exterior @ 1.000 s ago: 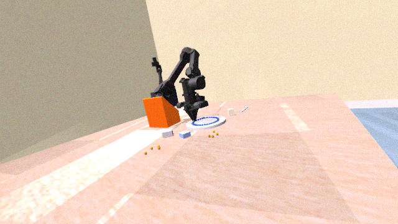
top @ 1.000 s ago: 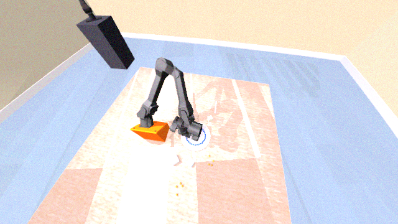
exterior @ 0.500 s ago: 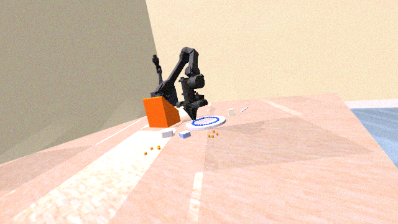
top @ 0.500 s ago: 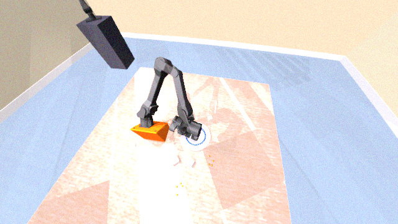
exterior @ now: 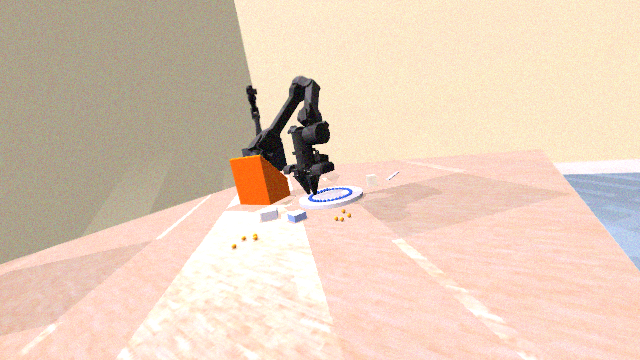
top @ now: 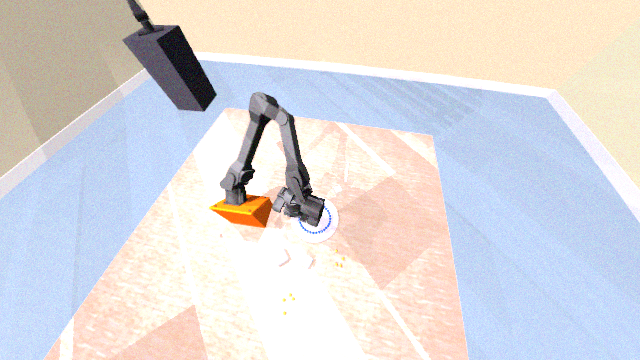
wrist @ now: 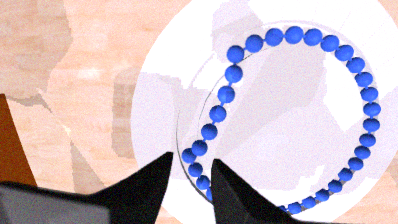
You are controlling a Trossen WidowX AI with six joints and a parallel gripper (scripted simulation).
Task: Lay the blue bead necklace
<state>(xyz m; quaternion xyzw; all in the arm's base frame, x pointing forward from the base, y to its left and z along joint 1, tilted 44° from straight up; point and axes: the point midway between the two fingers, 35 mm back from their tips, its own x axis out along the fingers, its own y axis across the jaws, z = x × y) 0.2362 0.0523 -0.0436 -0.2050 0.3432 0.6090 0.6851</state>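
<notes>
The blue bead necklace (top: 314,233) (exterior: 330,200) (wrist: 371,109) lies as a closed loop on the white round bead board (top: 334,227) (exterior: 320,205) (wrist: 155,110). In the wrist view its right side follows the groove's curve. Its upper left stretch cuts nearly straight inside the groove line, with a kink at each end. My gripper (exterior: 312,194) (wrist: 192,161) is open over the board's left part, with the lower kink's beads showing between the parted fingertips. The fingers hide some beads at the bottom. In the top view the arm hides the fingertips.
The arm's orange base block (top: 257,215) (exterior: 250,180) stands left of the board. A grey-white block (exterior: 268,214), a blue block (exterior: 296,216) and several small orange beads (exterior: 342,219) lie in front. A white cube (exterior: 371,180) and a thin white stick (exterior: 393,175) lie behind.
</notes>
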